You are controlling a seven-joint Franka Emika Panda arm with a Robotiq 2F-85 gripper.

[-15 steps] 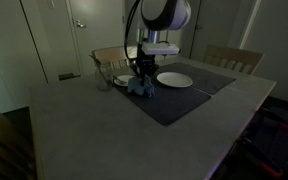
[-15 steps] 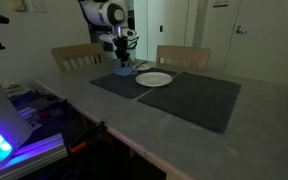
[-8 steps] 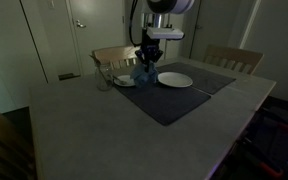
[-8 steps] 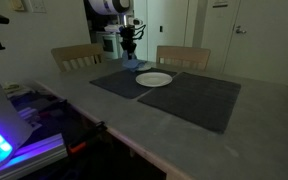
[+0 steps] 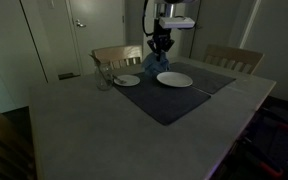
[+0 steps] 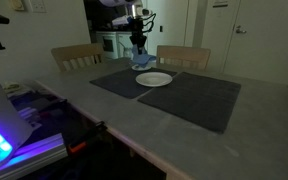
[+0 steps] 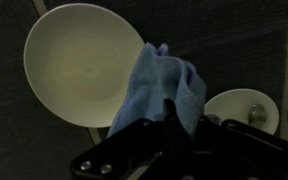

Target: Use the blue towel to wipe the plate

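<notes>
The arm (image 5: pixel 174 20) comes down from high above the gripper (image 5: pixel 161 42). The gripper points straight down and hangs up in the air. Its two fingers (image 7: pixel 169 118) are pinched tight on the blue towel (image 7: pixel 164 82), which dangles just below them. In the wrist view the dark gripper comes in from the bottom edge.

A home dining room: a grey worktop (image 5: pixel 74 125) laid with dark mats (image 5: pixel 174 100), two plates (image 5: pixel 174 79) and a glass (image 5: pixel 103 80), wooden chairs (image 5: pixel 234 58) along its far side, panelled doors (image 5: pixel 84 30) behind.
</notes>
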